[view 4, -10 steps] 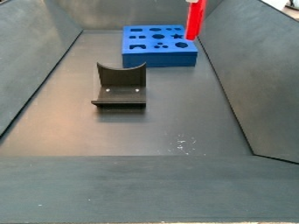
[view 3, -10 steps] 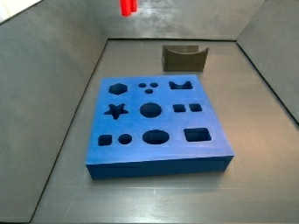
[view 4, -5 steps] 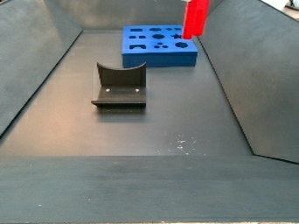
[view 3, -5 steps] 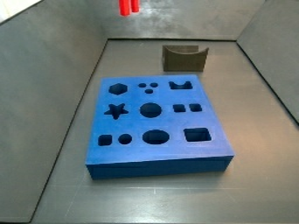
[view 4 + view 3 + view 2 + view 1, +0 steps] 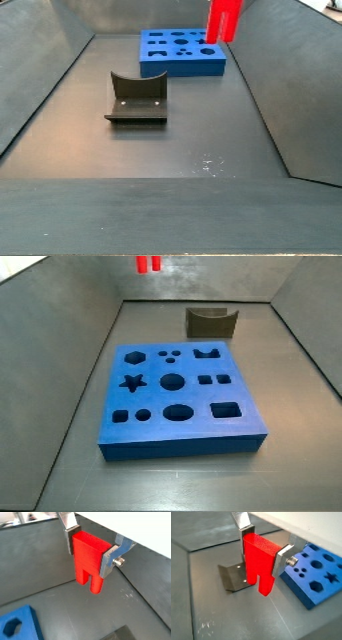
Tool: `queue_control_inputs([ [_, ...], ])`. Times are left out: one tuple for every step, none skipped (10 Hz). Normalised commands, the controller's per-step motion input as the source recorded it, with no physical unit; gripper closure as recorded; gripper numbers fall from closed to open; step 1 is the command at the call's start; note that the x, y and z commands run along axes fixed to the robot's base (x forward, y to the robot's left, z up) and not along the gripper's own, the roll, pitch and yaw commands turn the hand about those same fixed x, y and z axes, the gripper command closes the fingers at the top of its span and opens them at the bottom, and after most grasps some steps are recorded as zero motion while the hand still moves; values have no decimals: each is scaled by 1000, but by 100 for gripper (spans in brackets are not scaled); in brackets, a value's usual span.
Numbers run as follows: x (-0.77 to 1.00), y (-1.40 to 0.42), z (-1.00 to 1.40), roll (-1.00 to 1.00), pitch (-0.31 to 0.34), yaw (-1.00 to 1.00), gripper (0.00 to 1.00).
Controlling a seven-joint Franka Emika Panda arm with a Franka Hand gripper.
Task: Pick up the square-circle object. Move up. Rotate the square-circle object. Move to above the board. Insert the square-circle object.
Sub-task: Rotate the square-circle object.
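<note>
Gripper (image 5: 263, 556): seen in both wrist views, well above the floor; the two silver fingers (image 5: 67, 526) press on opposite sides of the red block, so it is clenched on the piece.

Red block (image 5: 259, 561): held between the fingers, hanging with its two legs pointing down. In both side views only its lower part shows at the upper edge of the picture (image 5: 148, 264) (image 5: 223, 20), clear of everything below.

Blue board (image 5: 178, 397): lies flat on the grey floor, its top showing a star, circles, squares and other cut-outs. All holes visible are empty. In a side view (image 5: 182, 51) it sits at the far end of the bin, the block's lower part overlapping its right corner in the picture.

Dark notched holder (image 5: 136, 98): stands on the floor apart from the board; in a side view (image 5: 210, 322) it sits beyond the board near the back wall. In a wrist view (image 5: 234, 576) it appears behind the hanging block.
</note>
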Motion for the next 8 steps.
queue_control_inputs([
  [9, 6, 8, -8, 83, -1000, 100],
  [10, 6, 9, -10, 101, -1000, 100],
  [12, 7, 10, -10, 103, -788, 100],
  [14, 7, 11, -10, 101, -547, 100],
  [16, 7, 12, -10, 99, -316, 100],
  [16, 7, 13, -10, 98, -240, 100],
  [0, 0, -1000, -10, 97, -129, 100],
  [3, 0, -1000, -9, 89, -105, 100],
])
